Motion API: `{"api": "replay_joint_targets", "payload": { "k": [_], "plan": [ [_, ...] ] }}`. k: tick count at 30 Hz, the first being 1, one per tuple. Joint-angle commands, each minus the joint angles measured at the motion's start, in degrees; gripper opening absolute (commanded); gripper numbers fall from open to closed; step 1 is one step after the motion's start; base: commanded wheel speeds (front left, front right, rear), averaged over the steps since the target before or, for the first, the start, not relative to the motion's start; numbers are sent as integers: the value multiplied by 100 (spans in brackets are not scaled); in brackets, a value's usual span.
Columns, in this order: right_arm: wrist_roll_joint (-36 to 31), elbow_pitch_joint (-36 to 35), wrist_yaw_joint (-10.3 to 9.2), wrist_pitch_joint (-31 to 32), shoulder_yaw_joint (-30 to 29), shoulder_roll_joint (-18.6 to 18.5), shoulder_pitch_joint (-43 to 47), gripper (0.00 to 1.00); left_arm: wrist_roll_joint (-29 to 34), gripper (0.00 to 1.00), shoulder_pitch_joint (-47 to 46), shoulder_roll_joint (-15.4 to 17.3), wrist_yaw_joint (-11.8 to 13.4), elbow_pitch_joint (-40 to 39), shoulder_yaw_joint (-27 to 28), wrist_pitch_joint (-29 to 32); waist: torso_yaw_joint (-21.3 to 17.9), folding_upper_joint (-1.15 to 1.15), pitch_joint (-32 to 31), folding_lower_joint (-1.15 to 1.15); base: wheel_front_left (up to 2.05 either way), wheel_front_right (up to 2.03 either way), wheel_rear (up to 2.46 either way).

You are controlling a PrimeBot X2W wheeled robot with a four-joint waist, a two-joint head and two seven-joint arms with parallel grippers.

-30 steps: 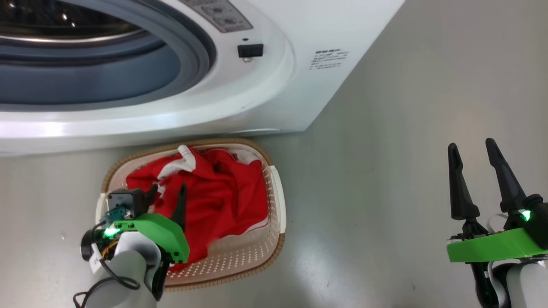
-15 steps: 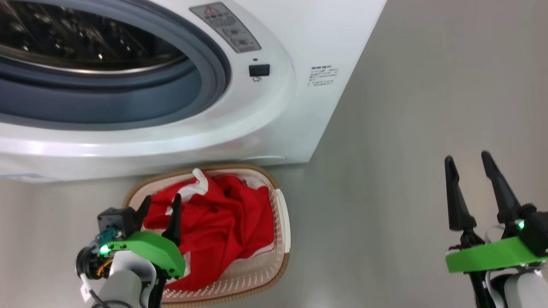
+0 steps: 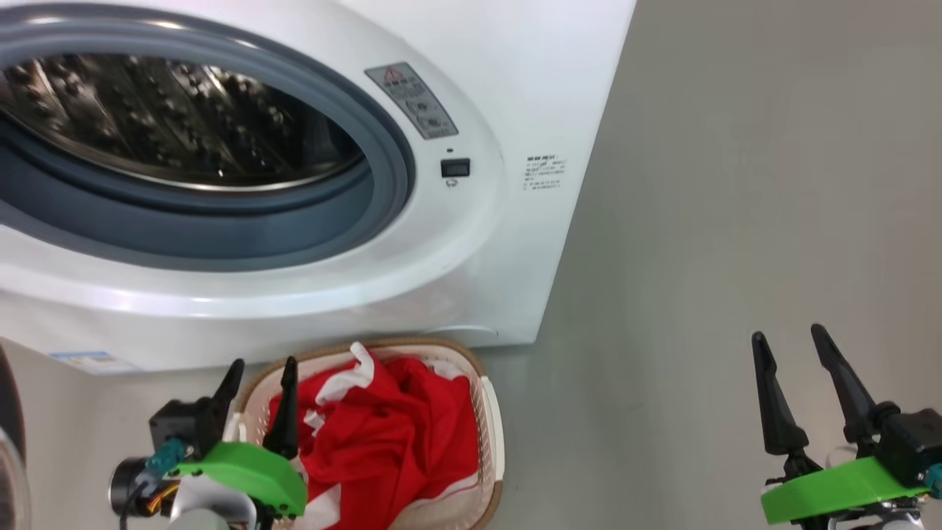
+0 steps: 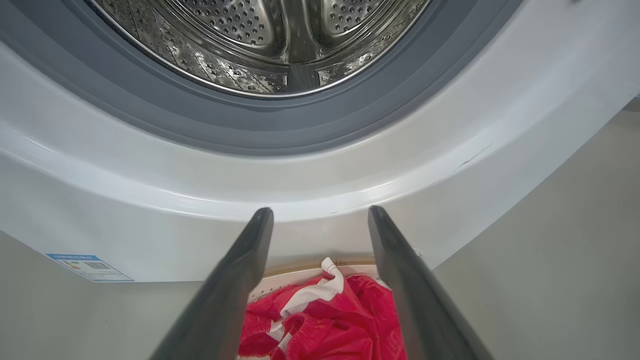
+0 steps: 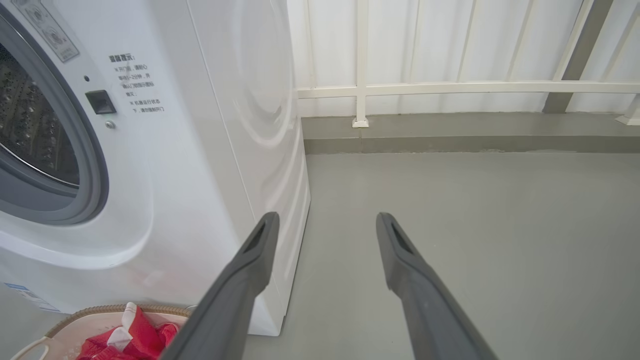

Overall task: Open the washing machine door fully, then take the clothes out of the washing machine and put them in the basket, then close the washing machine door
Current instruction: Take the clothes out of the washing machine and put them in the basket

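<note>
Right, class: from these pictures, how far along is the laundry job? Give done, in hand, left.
Done: the clothes lie in the basket; the drum looks empty where visible. In hand: nothing; left claw, open, hovers at the basket's edge, right claw open over the floor. Left: shutting the washing machine, its opening uncovered.

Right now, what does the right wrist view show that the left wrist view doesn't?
Right wrist's extras: the open right gripper, the white railing, a white side panel and the black latch socket. Left wrist's extras: the open left gripper and the drum's raised rib, seen straight on. Both: the washing machine, its grey rubber ring, the red clothes in the basket, and the grey floor.
</note>
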Motion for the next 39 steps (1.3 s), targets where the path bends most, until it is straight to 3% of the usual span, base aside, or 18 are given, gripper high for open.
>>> {"api": "replay_joint_targets", "payload": {
  "k": [1,25,39],
  "plan": [
    [-42,-106,36,-36,105,-101,38,100,61,100,134,154,-32,-211,225,-35,16,0,-248,0,0,0,0],
    [-12,-118,36,-36,-20,-155,868,100,192,100,1883,151,-32,-2423,410,-35,-7,0,-1243,0,0,0,0],
    [-2,-134,36,-36,-70,-164,1072,100,69,100,2551,151,-32,-3032,602,-35,-58,0,-1385,0,0,0,0]
  ]
}}
